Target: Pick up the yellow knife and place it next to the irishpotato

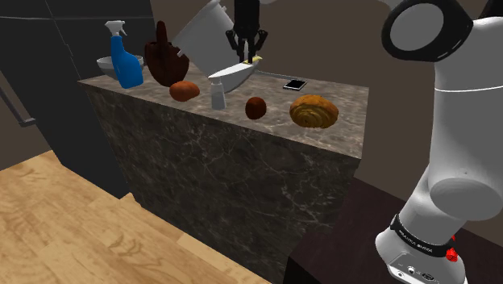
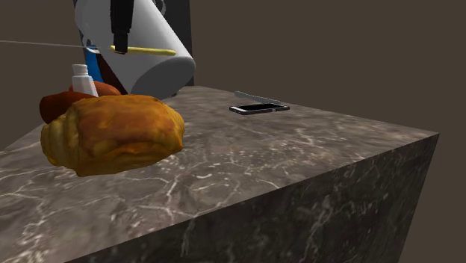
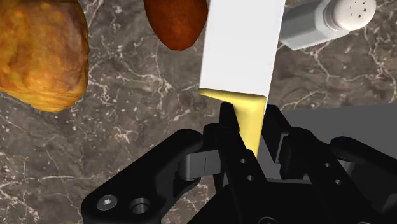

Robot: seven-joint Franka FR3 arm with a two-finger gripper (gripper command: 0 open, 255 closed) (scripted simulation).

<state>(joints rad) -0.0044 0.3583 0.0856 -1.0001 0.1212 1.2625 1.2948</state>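
Knife (image 1: 234, 75): we see it up off the counter (image 1: 242, 169), lying about flat in the air, white blade pointing to the shoulder view's left and a yellow handle at the tool end.
Tool (image 1: 245, 56): clamped on the yellow handle. In the wrist view both black fingers (image 3: 224, 124) press against it, so it's properly gripped, not just sitting between them.
Where that is: over the far side of the counter, with the blade tip above the white shaker (image 1: 218, 95).
Potato candidates: honestly we can't tell which one it is. There's an orange-brown lump (image 1: 184, 90) left of the shaker and a dark brown lump (image 1: 255, 107) right of it, both on the counter.
Croissant (image 1: 314, 111): right of the dark brown lump, near the front edge.
Phone (image 1: 295, 84): flat on the counter, farther back than the croissant.
Left end: blue spray bottle (image 1: 126, 60), a bowl (image 1: 105, 63) behind it, and a dark brown hand-shaped thing (image 1: 165, 56).
Big white shape (image 1: 201, 36): tilted, behind the tool; we can't make out what it is.
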